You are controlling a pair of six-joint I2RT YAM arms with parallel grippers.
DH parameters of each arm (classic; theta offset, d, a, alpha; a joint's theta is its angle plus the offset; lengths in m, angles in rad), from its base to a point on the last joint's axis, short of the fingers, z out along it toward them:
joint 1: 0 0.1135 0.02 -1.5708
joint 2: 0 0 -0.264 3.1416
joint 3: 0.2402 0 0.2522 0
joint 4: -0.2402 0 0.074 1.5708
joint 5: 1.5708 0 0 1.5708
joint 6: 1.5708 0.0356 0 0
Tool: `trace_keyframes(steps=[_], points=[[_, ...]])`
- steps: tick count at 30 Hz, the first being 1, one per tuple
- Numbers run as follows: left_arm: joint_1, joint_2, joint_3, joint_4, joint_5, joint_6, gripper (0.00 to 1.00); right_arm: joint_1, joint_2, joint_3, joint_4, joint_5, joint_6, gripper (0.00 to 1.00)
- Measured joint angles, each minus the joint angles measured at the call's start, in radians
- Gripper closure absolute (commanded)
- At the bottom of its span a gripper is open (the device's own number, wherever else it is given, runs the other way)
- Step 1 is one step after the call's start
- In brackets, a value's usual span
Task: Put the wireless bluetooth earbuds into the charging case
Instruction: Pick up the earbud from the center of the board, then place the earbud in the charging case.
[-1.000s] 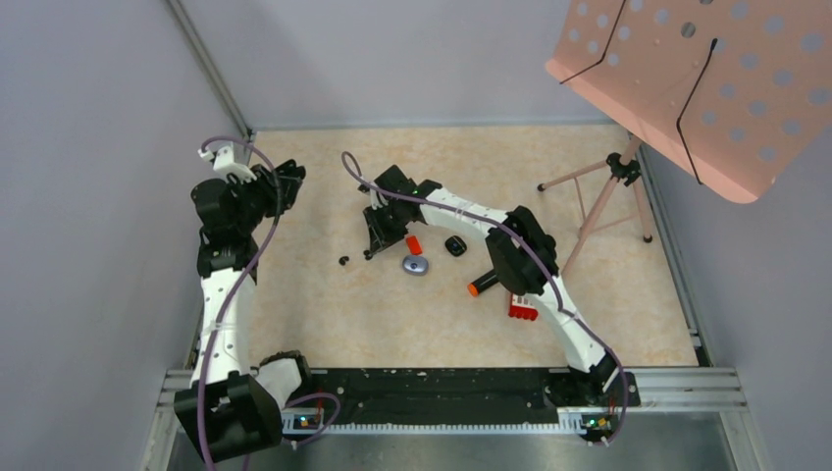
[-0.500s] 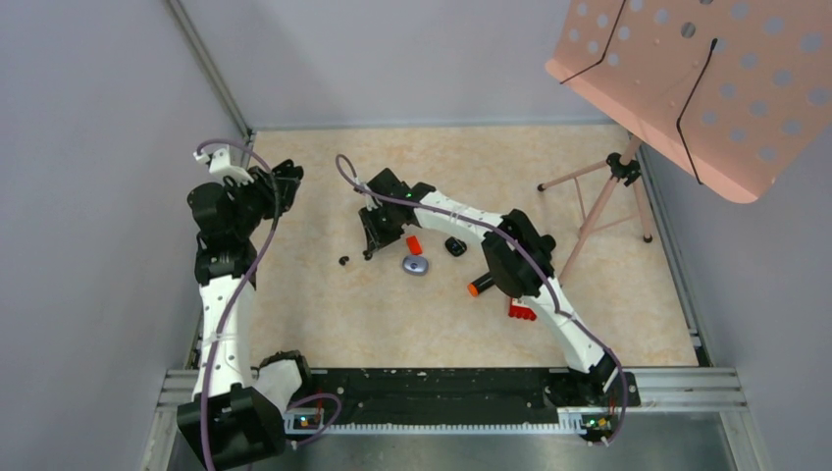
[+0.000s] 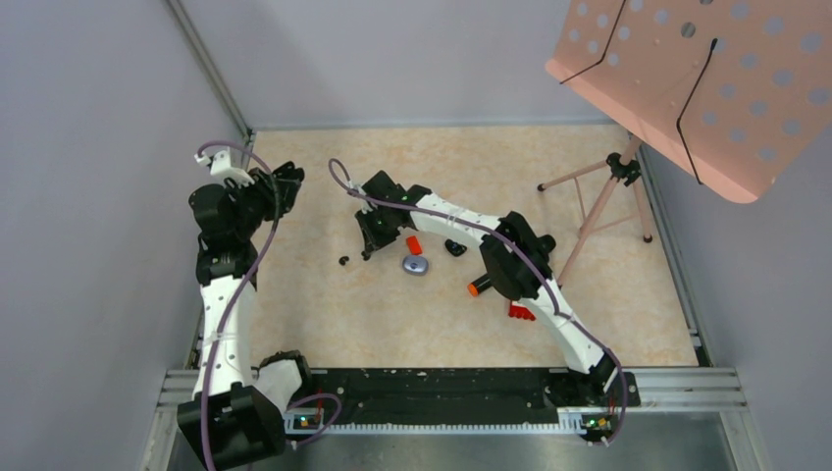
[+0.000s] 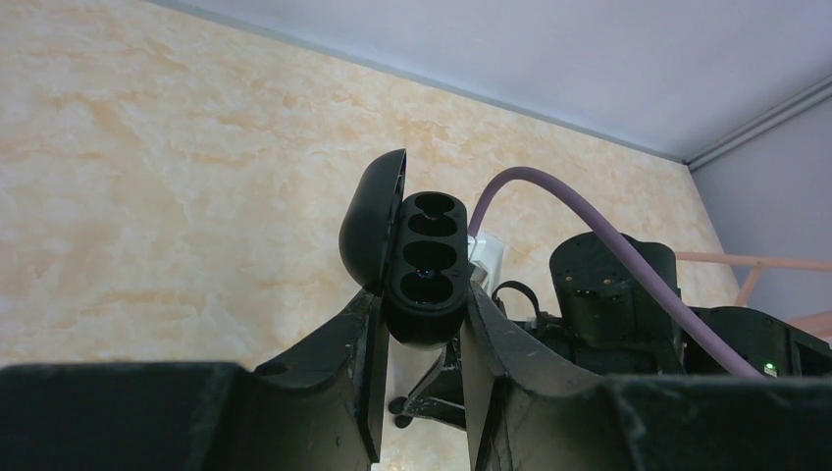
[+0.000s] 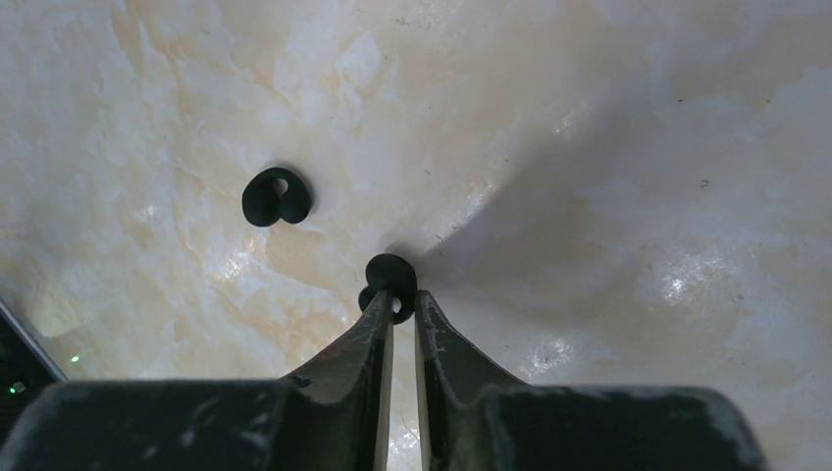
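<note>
Black plastic is filling the left wrist view: I am looking at a black oblong charging case (image 4: 424,270), and the left gripper (image 4: 422,316) is clamping its lower end between both fingers (image 4: 343,363). The case's lid (image 4: 371,221) is hanging open to the left, and four round recesses in a row are facing the camera. From the top camera I am not making out the case at all; it is blending into the raised left arm over the far left of the beige marbled worktop (image 3: 324,324).

The right wrist camera is showing the right gripper (image 5: 400,306) down at the worktop, its fingers pinching a small black bean-shaped earbud (image 5: 390,275). A second black earbud (image 5: 276,196) is lying loose to the left, apart from the fingers. From above, both buds are showing as specks.

Only the top view is giving me the rest: a small red block (image 3: 414,244), a grey-blue oval disc (image 3: 416,265), an orange-tipped black marker (image 3: 478,287) and a pink perforated panel on a tripod (image 3: 687,88).
</note>
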Motion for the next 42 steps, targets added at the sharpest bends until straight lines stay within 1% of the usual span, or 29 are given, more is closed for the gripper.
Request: trace_keyframes(steps=[2,9,11,15,18,22,27,30,33,35,42], points=[[0.000,0.000,-0.001,0.000,0.000,0.000,1.00,0.002,0.001,0.003,-0.001,-0.003,-0.005,1.00],[0.000,0.000,-0.008,0.018,0.005,0.000,1.00,0.004,0.002,0.006,-0.010,-0.004,-0.028,1.00],[0.000,0.002,-0.015,0.036,0.014,0.000,1.00,0.003,0.002,0.006,-0.010,-0.003,-0.055,1.00],[0.002,0.025,-0.032,0.100,0.089,0.005,1.00,-0.005,-0.023,-0.010,-0.014,0.003,-0.153,1.00],[0.000,0.073,-0.042,0.168,0.167,0.006,1.00,-0.022,-0.120,-0.079,-0.028,-0.004,-0.269,1.00],[-0.020,0.148,-0.053,0.237,0.270,0.029,1.00,-0.074,-0.331,-0.191,-0.031,-0.023,-0.447,1.00],[-0.097,0.243,-0.053,0.288,0.408,0.100,1.00,-0.141,-0.625,-0.301,-0.014,-0.024,-0.659,1.00],[-0.169,0.288,-0.045,0.294,0.496,0.172,1.00,-0.140,-0.765,-0.332,-0.011,-0.024,-0.772,1.00],[-0.233,0.317,-0.022,0.294,0.559,0.222,1.00,-0.129,-0.834,-0.336,-0.006,-0.024,-0.840,1.00],[-0.274,0.329,0.000,0.299,0.586,0.244,1.00,-0.124,-0.852,-0.336,-0.005,-0.023,-0.875,1.00],[-0.370,0.335,0.030,0.353,0.632,0.249,1.00,-0.060,-0.843,-0.336,-0.019,0.027,-0.967,1.00]])
